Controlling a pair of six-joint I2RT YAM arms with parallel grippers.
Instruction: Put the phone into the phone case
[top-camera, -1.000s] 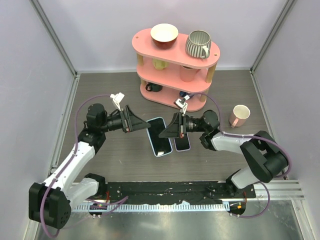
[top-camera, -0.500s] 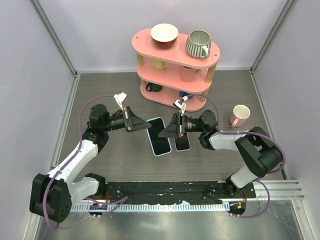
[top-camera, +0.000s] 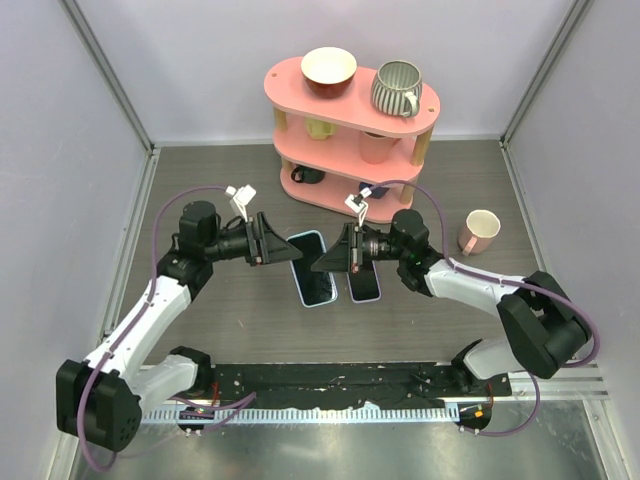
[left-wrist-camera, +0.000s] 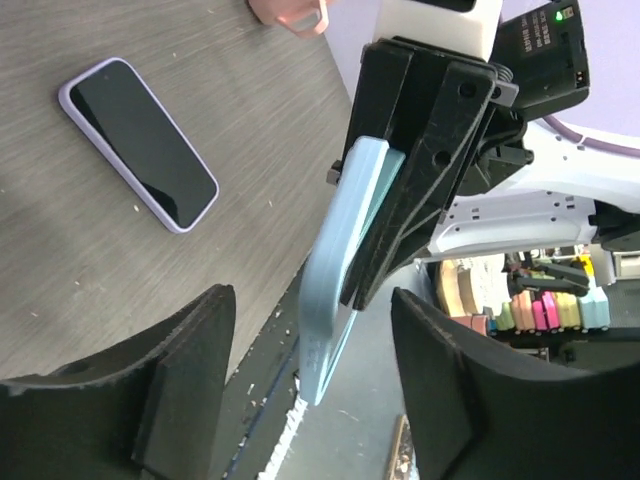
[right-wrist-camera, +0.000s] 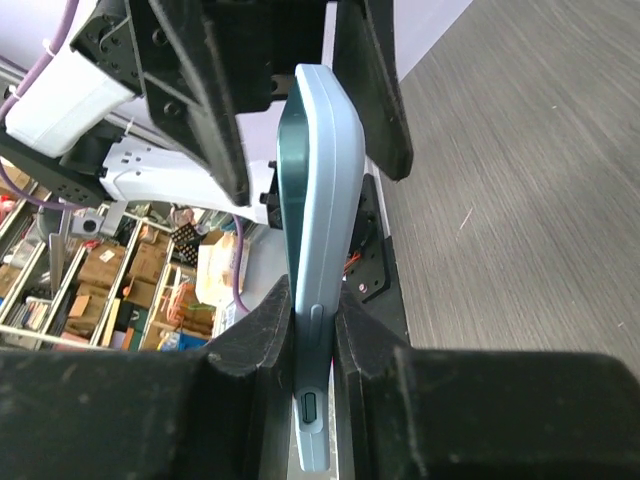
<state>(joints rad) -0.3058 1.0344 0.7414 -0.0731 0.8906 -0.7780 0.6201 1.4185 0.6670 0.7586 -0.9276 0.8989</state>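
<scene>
You are in the middle of readying the phone case, not yet fitting anything. Your right gripper is pinching the pale blue case across its thickness at one end, holding it up off the table. Your left gripper faces it with its fingers spread wide. The far end of the case sits between those fingers without clearly touching either. The phone, dark screen up with a lilac rim, lies flat on the table just below and behind your right gripper, on the side away from your left one. It is untouched, so the main part of the task looks undone. Next, I judge, you should close the left fingers squarely on the free end so the case is steadied or passed over. Its hollow side can then be turned to meet the phone, so keep the right pinch firm until the left has hold. Compared with a second ago, your right gripper has barely moved. The case, which was already held up then, is still between you, and the phone has stayed where it was.
</scene>
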